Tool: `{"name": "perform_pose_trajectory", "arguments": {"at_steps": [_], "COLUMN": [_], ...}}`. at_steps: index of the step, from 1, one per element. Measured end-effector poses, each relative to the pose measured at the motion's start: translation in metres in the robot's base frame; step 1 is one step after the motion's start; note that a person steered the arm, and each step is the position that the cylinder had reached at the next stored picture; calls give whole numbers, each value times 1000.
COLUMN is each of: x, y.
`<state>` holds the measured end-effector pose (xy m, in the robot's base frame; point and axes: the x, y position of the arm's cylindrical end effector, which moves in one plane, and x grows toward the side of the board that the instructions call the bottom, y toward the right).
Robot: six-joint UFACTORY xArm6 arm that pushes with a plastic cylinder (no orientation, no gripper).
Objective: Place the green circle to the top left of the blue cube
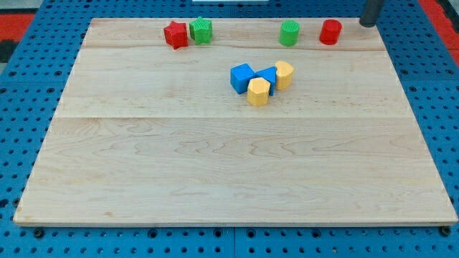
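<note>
The green circle (290, 33) stands near the board's top edge, right of centre. The blue cube (242, 77) lies below it and to its left, in a tight cluster with a second blue block (267, 75) and two yellow blocks (284, 74) (259, 92). My tip (367, 25) is at the view's top right corner, just inside the board's top right corner. It is right of the red circle (330, 31) and far from the green circle, touching no block.
A red star (175, 34) and a green star-like block (201, 30) sit side by side, touching, at the top left. The wooden board (215, 179) lies on a blue pegboard surface (21, 107).
</note>
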<state>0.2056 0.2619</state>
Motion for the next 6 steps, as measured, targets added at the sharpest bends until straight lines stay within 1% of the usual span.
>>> {"name": "perform_pose_trajectory", "arguments": {"at_steps": [1,3,4,5,6], "x": [-10,-14,-2,23,57], "y": [-32,-99,-130,-167,-167]}}
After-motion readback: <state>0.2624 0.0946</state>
